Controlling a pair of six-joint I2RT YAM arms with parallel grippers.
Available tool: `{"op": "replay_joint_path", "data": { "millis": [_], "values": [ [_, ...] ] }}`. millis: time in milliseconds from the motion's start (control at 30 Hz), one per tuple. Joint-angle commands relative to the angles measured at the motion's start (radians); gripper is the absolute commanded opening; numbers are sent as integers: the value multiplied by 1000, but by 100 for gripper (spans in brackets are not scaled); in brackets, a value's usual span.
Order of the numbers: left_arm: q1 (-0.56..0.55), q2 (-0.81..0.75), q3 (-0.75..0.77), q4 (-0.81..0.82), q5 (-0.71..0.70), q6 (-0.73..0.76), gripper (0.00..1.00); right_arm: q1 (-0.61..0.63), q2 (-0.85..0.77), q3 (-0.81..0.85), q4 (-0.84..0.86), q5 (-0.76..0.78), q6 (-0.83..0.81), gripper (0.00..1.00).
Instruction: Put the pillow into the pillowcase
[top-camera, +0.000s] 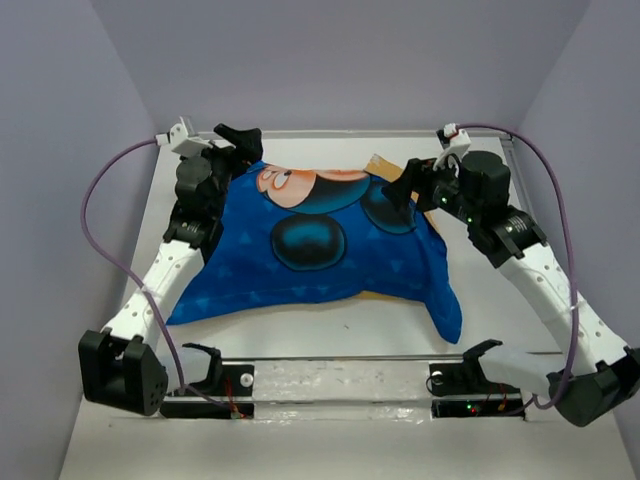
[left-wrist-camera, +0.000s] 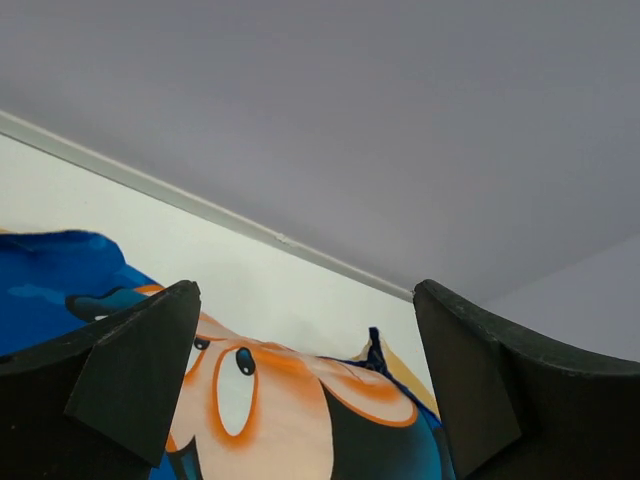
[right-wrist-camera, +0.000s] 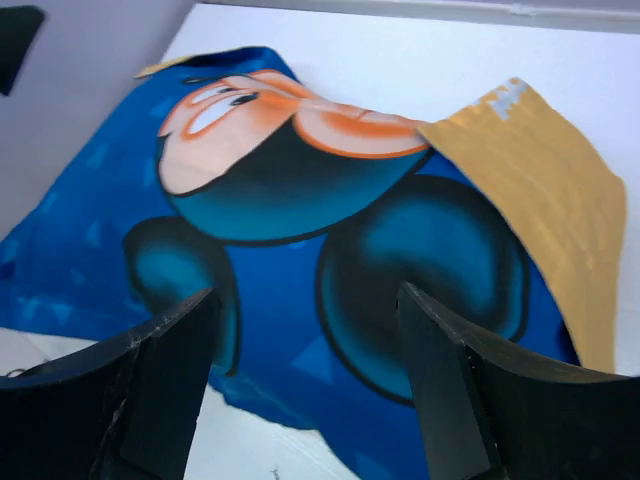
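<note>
The pillowcase (top-camera: 310, 250) lies blue Mickey side up in the middle of the table and bulges as if filled. A yellow-orange flap (top-camera: 382, 165) is folded back at its far right corner and also shows in the right wrist view (right-wrist-camera: 545, 190). The white pillow is hidden. My left gripper (top-camera: 240, 140) is open and empty over the far left corner, with Mickey's face (left-wrist-camera: 290, 400) between its fingers. My right gripper (top-camera: 405, 185) is open and empty over the far right part of the pillowcase (right-wrist-camera: 300, 200), near the black ear.
The white table (top-camera: 330, 320) is walled in purple at the left, right and back. A mounting rail (top-camera: 340, 385) with both arm bases runs along the near edge. Purple cables (top-camera: 95, 210) loop outside each arm.
</note>
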Motion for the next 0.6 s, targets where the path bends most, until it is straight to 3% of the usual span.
{"op": "replay_joint_path", "data": {
  "millis": [0, 167, 333, 433, 533, 567],
  "values": [
    [-21, -128, -167, 41, 54, -2, 99, -15, 98, -42, 5, 112, -78, 79],
    [-24, -216, -353, 51, 30, -11, 99, -15, 315, 111, -29, 227, -164, 80],
    [-24, -227, -413, 32, 1, 4, 99, -24, 491, 240, -19, 200, -212, 79],
    [-24, -233, -445, 35, -1, -2, 99, -24, 569, 279, -23, 270, -219, 79],
    [-23, -248, -484, 41, -22, -8, 99, -24, 609, 315, -9, 405, -204, 70],
    [-23, -251, -493, 40, -31, -8, 99, -35, 614, 323, 2, 466, -201, 60]
  ]
}}
